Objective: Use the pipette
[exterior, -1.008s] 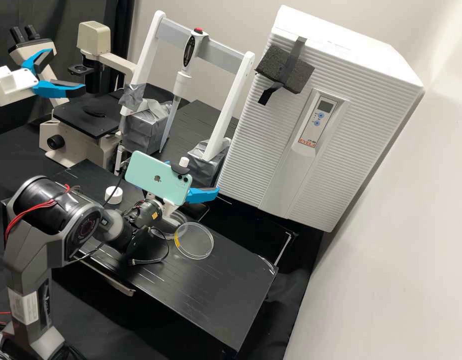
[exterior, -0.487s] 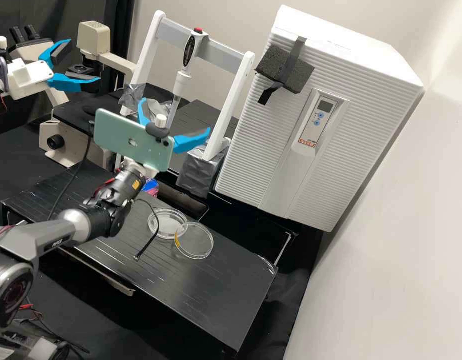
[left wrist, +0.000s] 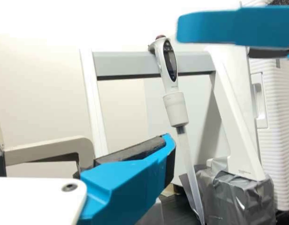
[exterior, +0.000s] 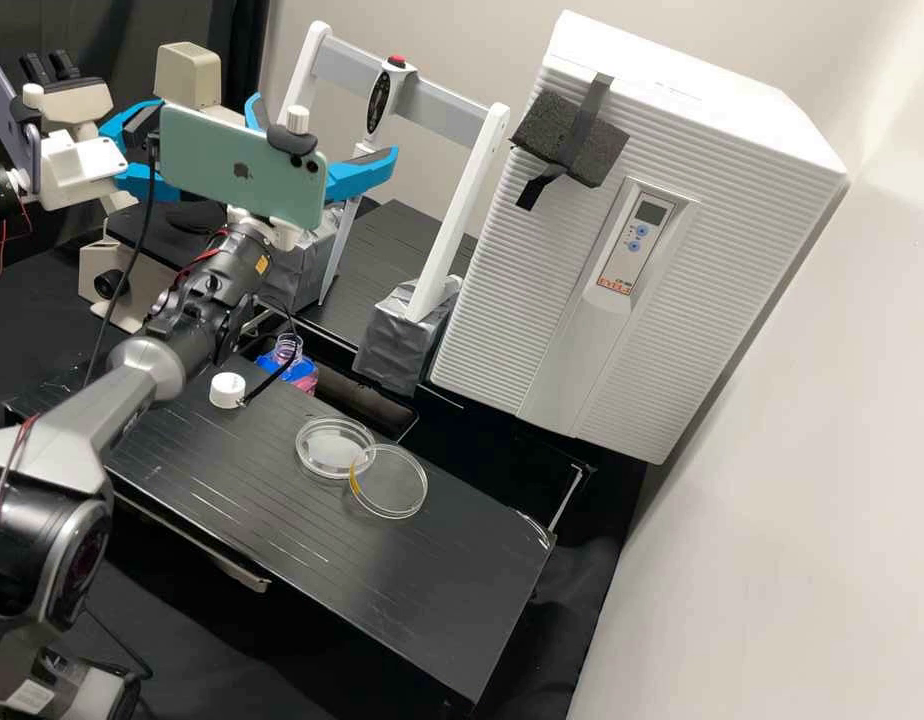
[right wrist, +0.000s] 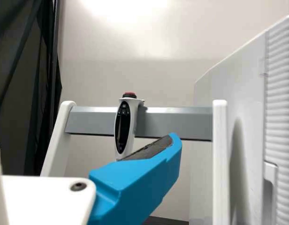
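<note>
**Two grippers open beside the racked pipette**

At far left of the high view, the left gripper is hovering in front of the microscope. Its blue fingers are standing apart and holding nothing.

Just to its right, the right gripper is hanging level with the white stand, carrying a green phone on its wrist. Its fingers are spread wide and clamping nothing.

The pipette is hanging from the stand's grey crossbar, red button uppermost, with its thin tip pointing down between the stand's two legs. One right finger is crossing in front of the pipette's lower barrel in the high view. Whether it is touching cannot be told. In the right wrist view the pipette is showing beyond that arm's own finger.

The stand's feet are sitting in lumps of grey tape.

Lower down, a white cap is lying on the black table, near a bottle of pink liquid at the table's far edge. Right of the cap, one clear petri dish is lying flat with another leaning tilted on its rim.

At far right, a white ribbed cabinet is standing with a dark foam block strapped to its top corner.
</note>
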